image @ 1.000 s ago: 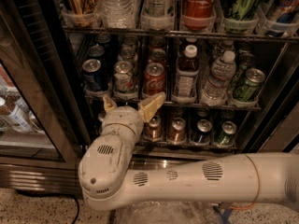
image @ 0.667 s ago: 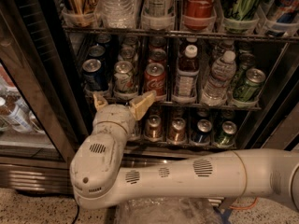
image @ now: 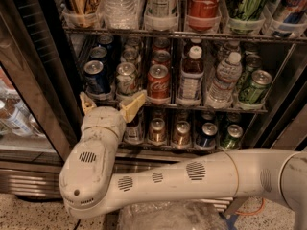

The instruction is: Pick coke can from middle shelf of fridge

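where the view is nearest, a thick white plastic robot arm with dark vent grilles is seen crossing the bottom from the right, cut off by the right edge. a crumpled clear plastic sheet is partly hidden beneath it. at the arm's tip, the gripper is held up in front of the left part of the fridge, a tall drinks cooler with a dark interior and steel base grille. its two tan fingers are spread wide apart and nothing is held between them. just behind, the middle shelf, a thin chrome wire rack, is overlapped on its left by the fingertips. the coke can, a small red aluminium can with white script and a silver top, is stood upright at the front of its lane on that shelf, up and to the side of the nearer finger and apart from it. a blue can and a silver can are set on one side of it, a dark white-capped bottle on the other. cans further back are dim and hard to make out. above, a tall red coca-cola container is cut off by the top edge.
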{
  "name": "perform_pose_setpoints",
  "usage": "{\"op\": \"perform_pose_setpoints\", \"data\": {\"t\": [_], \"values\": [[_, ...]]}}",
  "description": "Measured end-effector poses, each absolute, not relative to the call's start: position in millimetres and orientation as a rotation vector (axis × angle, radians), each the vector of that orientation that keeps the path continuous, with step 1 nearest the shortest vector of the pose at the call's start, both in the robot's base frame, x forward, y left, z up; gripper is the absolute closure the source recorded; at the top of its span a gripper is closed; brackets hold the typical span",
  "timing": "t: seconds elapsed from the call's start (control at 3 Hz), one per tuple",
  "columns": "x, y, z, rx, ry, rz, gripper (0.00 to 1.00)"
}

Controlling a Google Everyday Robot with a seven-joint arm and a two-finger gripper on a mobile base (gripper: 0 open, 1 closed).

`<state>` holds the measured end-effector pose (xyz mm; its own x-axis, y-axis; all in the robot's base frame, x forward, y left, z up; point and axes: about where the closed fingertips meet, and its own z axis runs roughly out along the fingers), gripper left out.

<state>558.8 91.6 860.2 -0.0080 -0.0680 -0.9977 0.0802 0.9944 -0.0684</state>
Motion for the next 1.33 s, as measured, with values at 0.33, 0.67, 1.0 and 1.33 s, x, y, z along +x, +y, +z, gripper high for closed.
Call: {"op": "perform_pose_setpoints", "data": {"t": [0.33, 0.67, 1.0, 1.33], "values": [[556.4, 96.6, 851.1, -0.03, 1.554, -0.138, 0.0], [555.4, 95.5, 837.3, -0.062, 1.552, -0.164, 0.0], [554.5, 92.0, 826.5, -0.071, 1.555, -0.171, 0.0], [555.0, 69.4, 816.6, -0.031, 1.572, -0.175, 0.0]]}}
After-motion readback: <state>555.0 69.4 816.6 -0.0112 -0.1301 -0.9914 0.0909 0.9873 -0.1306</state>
